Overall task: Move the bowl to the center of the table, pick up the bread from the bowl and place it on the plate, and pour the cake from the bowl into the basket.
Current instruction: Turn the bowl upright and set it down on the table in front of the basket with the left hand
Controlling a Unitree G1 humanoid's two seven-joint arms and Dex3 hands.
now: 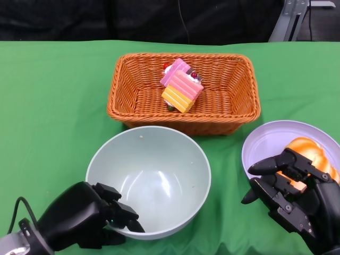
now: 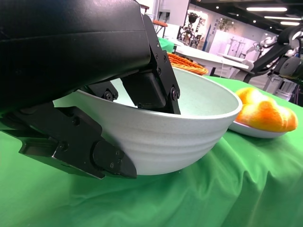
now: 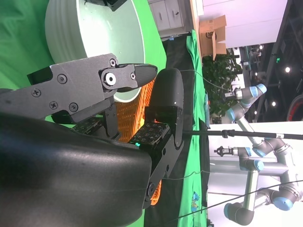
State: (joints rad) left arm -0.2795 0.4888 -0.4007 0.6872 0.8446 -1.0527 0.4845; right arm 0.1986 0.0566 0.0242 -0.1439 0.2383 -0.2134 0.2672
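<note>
Bowl point(image 1: 149, 178) empty, mid-surface, just before basket point(image 1: 234, 114) | cake point(image 1: 182, 85) in basket, bread point(image 1: 308, 156) on plate point(image 1: 265, 141) — all steps look done | left robot hand point(image 1: 85, 215) pinches bowl's near rim; right robot hand point(image 1: 289, 194) spread, holding nothing, beside bread | next: release rim, withdraw.
</note>
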